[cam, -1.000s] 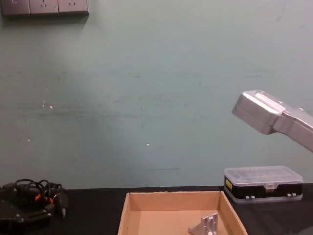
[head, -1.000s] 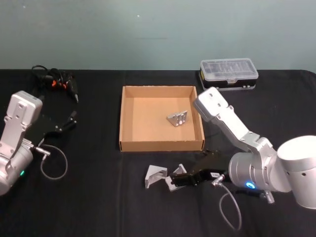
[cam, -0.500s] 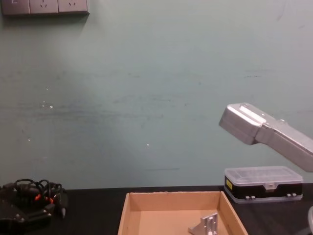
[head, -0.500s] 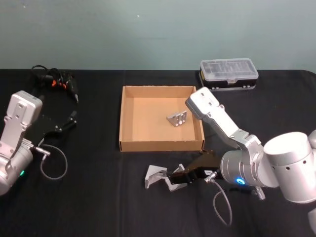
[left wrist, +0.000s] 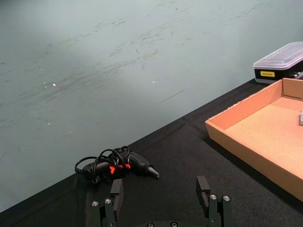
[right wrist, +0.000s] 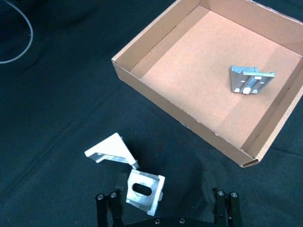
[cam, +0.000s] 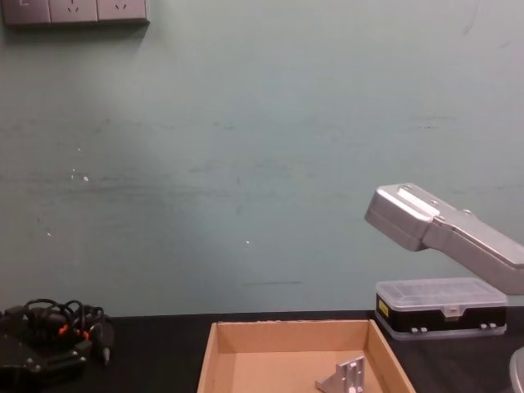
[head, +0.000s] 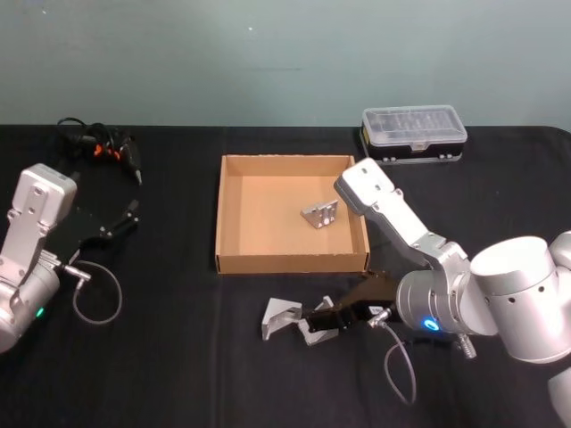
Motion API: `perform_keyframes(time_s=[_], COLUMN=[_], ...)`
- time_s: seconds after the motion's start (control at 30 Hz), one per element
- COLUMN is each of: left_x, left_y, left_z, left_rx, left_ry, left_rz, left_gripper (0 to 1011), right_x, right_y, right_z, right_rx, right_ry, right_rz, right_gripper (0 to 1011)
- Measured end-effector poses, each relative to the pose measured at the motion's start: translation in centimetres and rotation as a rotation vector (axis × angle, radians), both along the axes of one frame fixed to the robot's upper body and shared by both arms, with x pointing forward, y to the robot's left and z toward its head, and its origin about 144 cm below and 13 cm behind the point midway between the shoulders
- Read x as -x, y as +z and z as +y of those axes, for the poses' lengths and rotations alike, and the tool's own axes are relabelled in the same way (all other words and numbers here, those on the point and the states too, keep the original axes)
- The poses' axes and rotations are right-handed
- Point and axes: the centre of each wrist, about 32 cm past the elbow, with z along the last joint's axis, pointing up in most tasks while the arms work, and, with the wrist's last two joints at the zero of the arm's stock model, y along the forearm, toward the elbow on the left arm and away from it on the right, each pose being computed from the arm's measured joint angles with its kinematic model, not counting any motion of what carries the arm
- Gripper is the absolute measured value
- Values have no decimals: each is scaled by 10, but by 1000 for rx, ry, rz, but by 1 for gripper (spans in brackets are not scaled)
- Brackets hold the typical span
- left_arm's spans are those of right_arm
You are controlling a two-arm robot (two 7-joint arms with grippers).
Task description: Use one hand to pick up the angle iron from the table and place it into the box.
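The black bench (head: 178, 374) carries the tan cardboard box (head: 290, 263) at its middle, nearer the far edge than the near one. The right end effector (head: 326, 318) is low over the strip of bench between the box's near wall and the near edge. Its jaws are spread wide and hold nothing. The left end effector (head: 125, 218) is parked toward the left edge, also spread and empty.

The angle iron (right wrist: 142, 190) to be taken lies between the right jaws, close against one finger and with a gap to the other. Its slotted face is turned up. A second angle iron (right wrist: 110, 150) lies just beside it, corner to corner or nearly touching. A third angle iron (head: 320, 214) already rests inside the box, by its right wall.

The piece looks like cast or extruded metal: rigid, compact, probably light enough, but smooth and likely to slip. Its wedge shape could twist out of a pinch on the sloping ribs. The flat parallel side faces seem the safer hold, squeezed squarely without nudging the neighbour.
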Motion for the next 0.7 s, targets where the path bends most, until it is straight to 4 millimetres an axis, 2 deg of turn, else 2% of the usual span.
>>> perform_keyframes(time_s=[0.7], left_x=[0], left_y=[0], left_z=[0], left_rx=[0], left_ry=[0], left_rz=[0], left_gripper=[1011], right_x=[-1], right_y=[-3], right_z=[1], right_rx=[-3], right_ry=[-3], right_rz=[16], right_gripper=[994])
